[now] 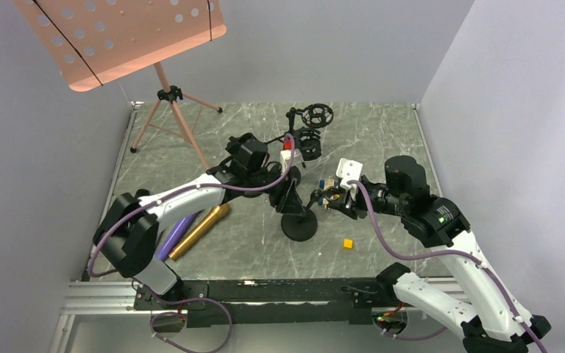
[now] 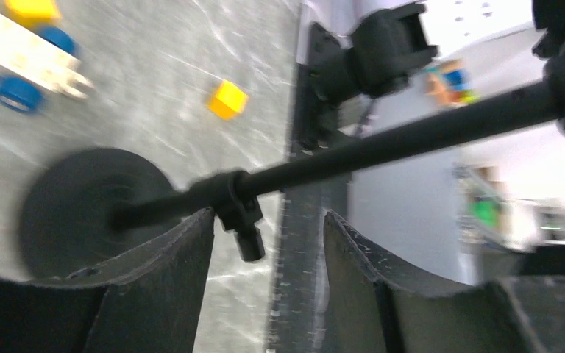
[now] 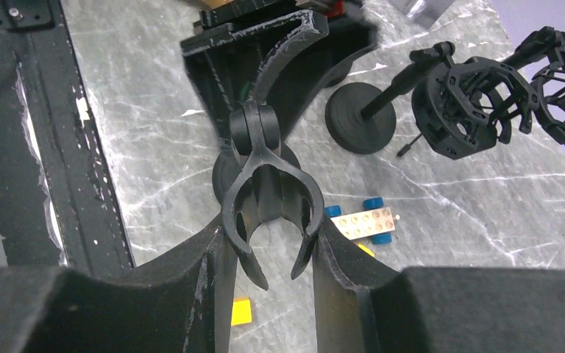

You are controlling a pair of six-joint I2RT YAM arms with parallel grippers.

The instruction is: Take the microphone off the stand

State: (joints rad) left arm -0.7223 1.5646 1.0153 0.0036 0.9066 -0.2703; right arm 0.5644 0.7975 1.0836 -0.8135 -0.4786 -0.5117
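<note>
The black microphone stand has a round base [image 1: 299,225] and a tilted pole [image 2: 412,132]. Its U-shaped clip [image 3: 271,198] is empty. My right gripper [image 3: 266,229] is shut on the clip, one finger on each side; it also shows in the top view [image 1: 329,198]. My left gripper [image 2: 268,220] is open, with the stand's pole and its collar [image 2: 235,202] just past the fingertips; it also shows in the top view [image 1: 288,193]. A gold microphone [image 1: 199,230] lies flat on the table by the left arm, beside a purple cylinder [image 1: 176,235].
A second small stand with two black shock mounts [image 1: 313,129] is behind, also in the right wrist view [image 3: 478,103]. A pink music stand [image 1: 118,37] is at the back left. A yellow cube [image 1: 347,243] and a beige toy brick with blue wheels [image 3: 365,220] lie near the base.
</note>
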